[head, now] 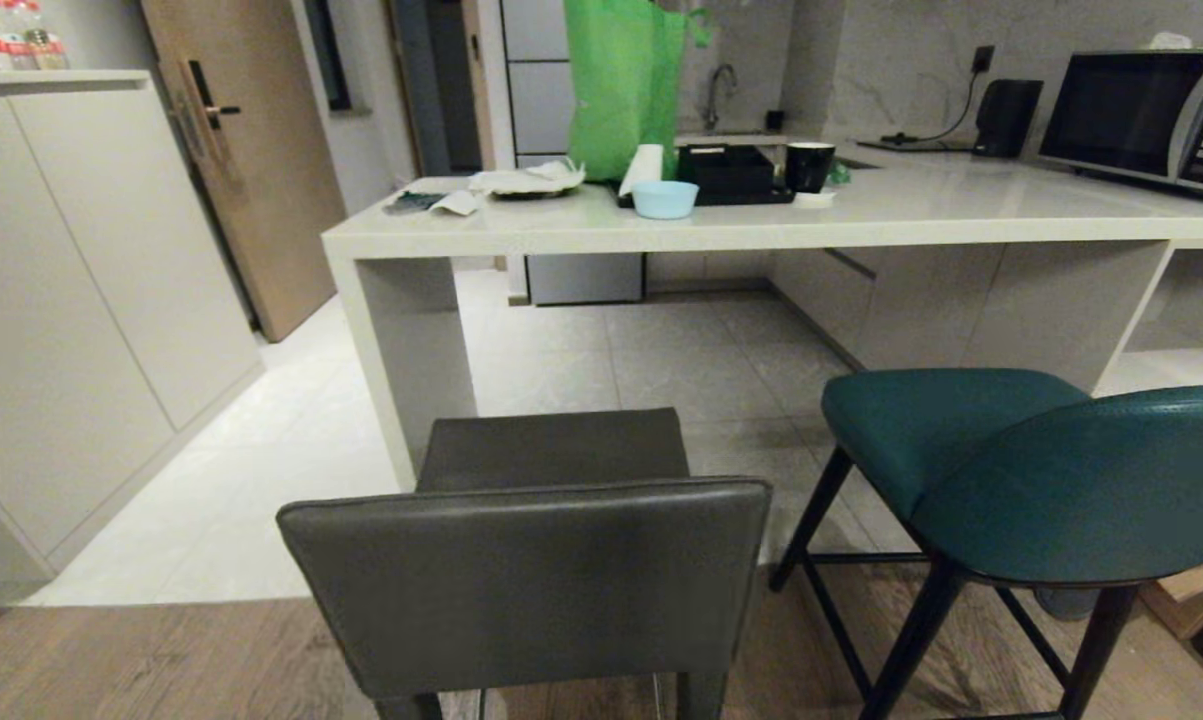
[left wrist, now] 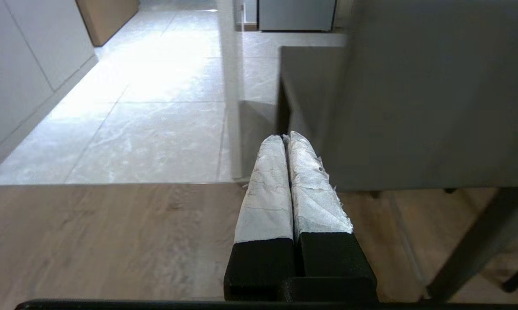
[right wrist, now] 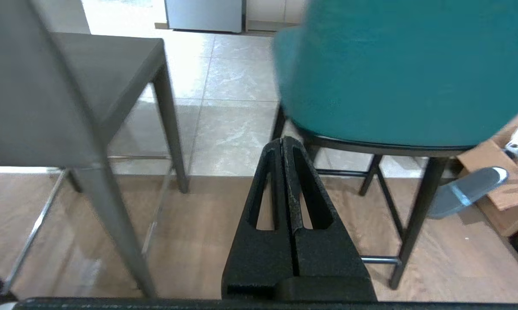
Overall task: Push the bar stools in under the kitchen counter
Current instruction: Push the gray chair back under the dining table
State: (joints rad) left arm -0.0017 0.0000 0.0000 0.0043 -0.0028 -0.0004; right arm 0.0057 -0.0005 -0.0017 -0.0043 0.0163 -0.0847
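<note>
Head view showed grey leather stool (head: pixel 531 570) and teal stool (head: pixel 1011 470) standing side by side before the kitchen table (head: pixel 761 235), left gripper (left wrist: pixel 286 140) and right gripper (right wrist: pixel 282 142) both closed, empty, behind the stools.

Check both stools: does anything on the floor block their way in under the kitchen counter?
Nothing visible does. The tiled floor between the grey stool, the teal stool and the kitchen counter shows no obstacle.
</note>
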